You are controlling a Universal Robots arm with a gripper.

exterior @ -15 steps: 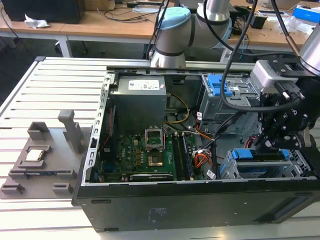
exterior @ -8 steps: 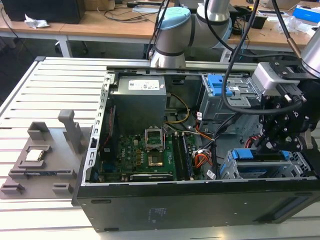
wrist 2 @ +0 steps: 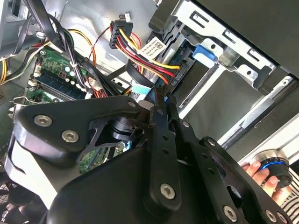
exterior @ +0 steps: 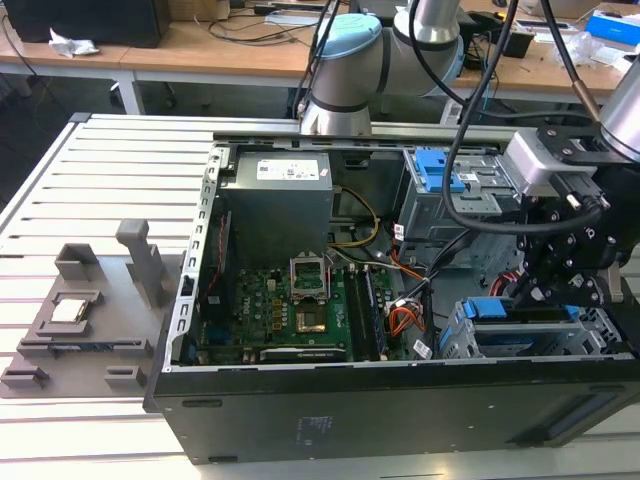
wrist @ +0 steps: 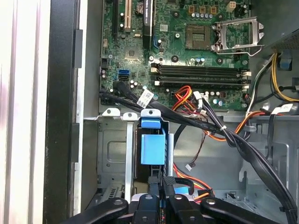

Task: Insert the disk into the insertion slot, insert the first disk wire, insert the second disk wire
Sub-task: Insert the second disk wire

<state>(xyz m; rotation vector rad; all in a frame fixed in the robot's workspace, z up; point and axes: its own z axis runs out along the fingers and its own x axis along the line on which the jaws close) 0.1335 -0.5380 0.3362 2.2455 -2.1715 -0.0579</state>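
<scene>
Exterior view: one arm, one gripper (exterior: pixel 545 288) low over the slot (exterior: pixel 468 345) at the case corner on this view's right. The disk (exterior: pixel 520 309) sits in the slot with its blue carrier showing, so we judge step one done and a wire step in hand. One taller bay (exterior: pixel 440 180) with a blue latch stands behind, untouched.

Second wrist view: gripper (wrist 2: pixel 161 100) fingertips are drawn together. We can't tell if a plug is pinched between them. One red, yellow and black power lead (wrist 2: pixel 140 56) hangs just beyond the tips. One hand (wrist 2: pixel 254 169) shows at the edge, on a knob.

First wrist view: gripper (wrist: pixel 160 181) is just beside the disk (wrist: pixel 153 147) end, which is seated between the slot (wrist: pixel 112 140) walls. One motherboard (wrist: pixel 187 46) lies beyond. No plug is clearly seated, so we count both wires as open. Our read: seating one calls for lining the plug squarely with the disk's port and a short straight push, clear of the loose black cables (wrist: pixel 196 122) crossing above.
</scene>
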